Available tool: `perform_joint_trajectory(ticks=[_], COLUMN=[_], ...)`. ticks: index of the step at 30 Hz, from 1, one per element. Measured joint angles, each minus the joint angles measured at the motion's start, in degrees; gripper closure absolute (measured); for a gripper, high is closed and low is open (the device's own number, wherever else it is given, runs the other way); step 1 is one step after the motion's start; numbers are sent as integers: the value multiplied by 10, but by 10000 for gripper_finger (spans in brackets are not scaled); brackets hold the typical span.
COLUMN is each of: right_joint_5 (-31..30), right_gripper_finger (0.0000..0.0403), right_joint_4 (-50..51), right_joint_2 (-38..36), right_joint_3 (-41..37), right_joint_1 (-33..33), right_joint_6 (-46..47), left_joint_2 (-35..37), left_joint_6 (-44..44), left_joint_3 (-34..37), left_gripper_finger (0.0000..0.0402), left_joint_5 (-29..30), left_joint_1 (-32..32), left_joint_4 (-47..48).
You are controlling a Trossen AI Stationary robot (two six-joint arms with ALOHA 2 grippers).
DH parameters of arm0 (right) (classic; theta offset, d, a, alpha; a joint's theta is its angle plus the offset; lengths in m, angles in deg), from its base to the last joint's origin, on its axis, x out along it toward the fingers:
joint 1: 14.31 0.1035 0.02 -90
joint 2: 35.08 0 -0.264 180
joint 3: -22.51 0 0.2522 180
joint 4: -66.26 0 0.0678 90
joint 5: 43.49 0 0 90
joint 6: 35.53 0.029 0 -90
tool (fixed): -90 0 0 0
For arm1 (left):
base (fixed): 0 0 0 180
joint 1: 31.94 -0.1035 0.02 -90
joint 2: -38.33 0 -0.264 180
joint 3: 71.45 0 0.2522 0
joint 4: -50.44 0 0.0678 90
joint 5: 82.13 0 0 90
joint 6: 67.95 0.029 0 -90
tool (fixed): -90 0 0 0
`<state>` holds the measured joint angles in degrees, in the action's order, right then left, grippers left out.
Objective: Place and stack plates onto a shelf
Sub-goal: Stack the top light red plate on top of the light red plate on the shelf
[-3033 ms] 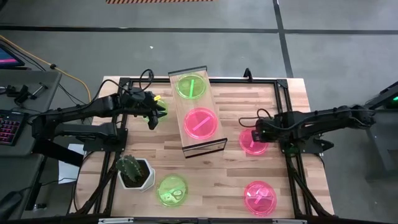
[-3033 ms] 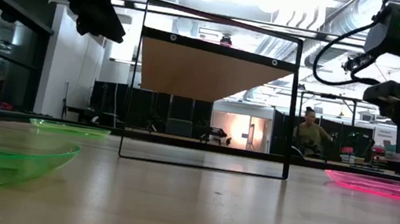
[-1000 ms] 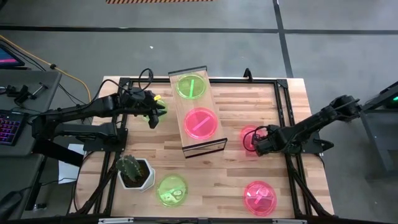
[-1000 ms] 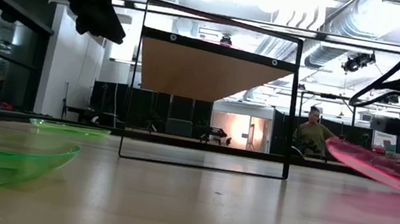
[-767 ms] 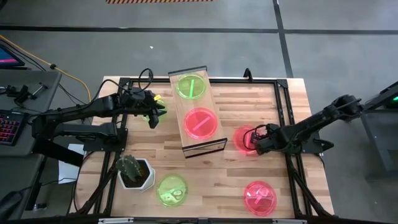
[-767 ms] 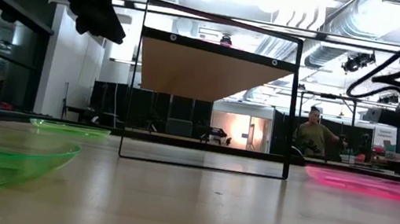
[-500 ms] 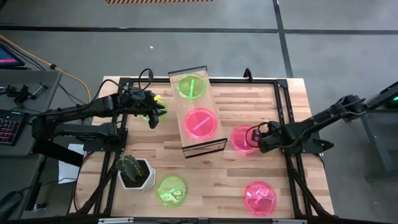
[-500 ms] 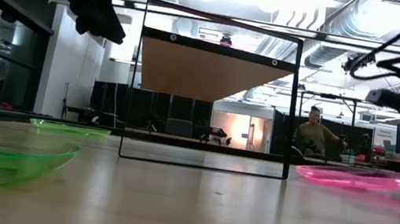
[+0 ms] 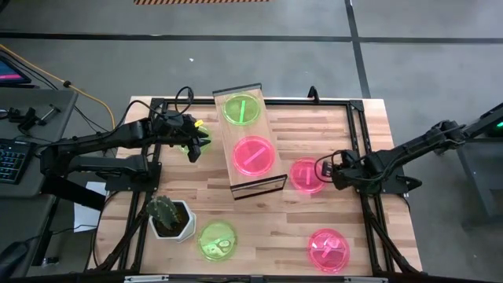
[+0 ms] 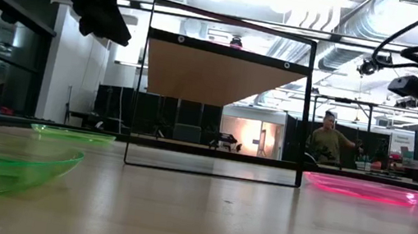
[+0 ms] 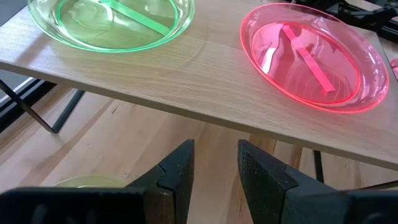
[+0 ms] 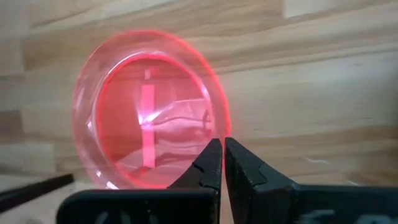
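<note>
Right hand: the right hand (image 9: 321, 173) is above the near rim of a pink plate (image 9: 306, 174), its two fingers (image 12: 211, 163) closed tight on nothing; in the low view the plate lies level on the desk (image 9: 330, 134), just beside the shelf's end.
Left hand: the left hand (image 9: 194, 141) waits over the desk's left edge beside the shelf, fingers (image 11: 177, 171) slightly apart and holding nothing.
Step in hand: by the look of it, getting hold of this plate for the shelf (image 9: 263, 185).
Next move: likely a grasp of the rim, a lift above the raised plank, then a level set-down, either on the bare end nearest the hand or on top of the pink plate already there; a thin rim grip could let the plate tip.
Shelf: a light-wood plank on a dark metal frame, standing above the desk; it bears a green plate (image 9: 240, 108) at the far end and a second pink plate (image 9: 253, 155) in the middle, side by side and not touching.
Plates left: a green one (image 9: 216, 240) and a pink one (image 9: 328, 249) lie near the front edge, well apart.
Look of the plate: shallow, round, see-through neon pink, with one straight bar mark (image 12: 147, 118) across its middle.
</note>
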<state>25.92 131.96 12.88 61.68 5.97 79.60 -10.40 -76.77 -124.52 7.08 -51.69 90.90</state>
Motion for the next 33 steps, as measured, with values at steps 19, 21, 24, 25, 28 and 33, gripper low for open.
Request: perform_joint_trajectory(ticks=[19, 21, 24, 25, 28, 33], right_joint_5=[-65, -92, -101, -104, -108, -102], right_gripper_finger=[222, 218, 219, 220, 224, 240], right_joint_4=[-125, -161, -240, -270, -327, -324], right_joint_2=[27, 22, 21, 21, 22, 22], right_joint_3=[-86, -110, -142, -153, -173, -176], right_joint_1=[-24, -28, -35, -35, -36, -36], right_joint_6=[4, 18, 4, -6, -17, -17], left_joint_2=[0, 0, 0, 0, 0, 0], left_joint_6=[-2, -10, -16, -16, -16, -16], left_joint_3=[0, 0, 0, 0, 0, 0], left_gripper_finger=[291, 291, 291, 291, 291, 291], left_joint_5=[0, 0, 0, 0, 0, 0], left_joint_1=[0, 0, 0, 0, 0, 0], left_joint_4=[-18, -22, -27, -27, -27, -27])
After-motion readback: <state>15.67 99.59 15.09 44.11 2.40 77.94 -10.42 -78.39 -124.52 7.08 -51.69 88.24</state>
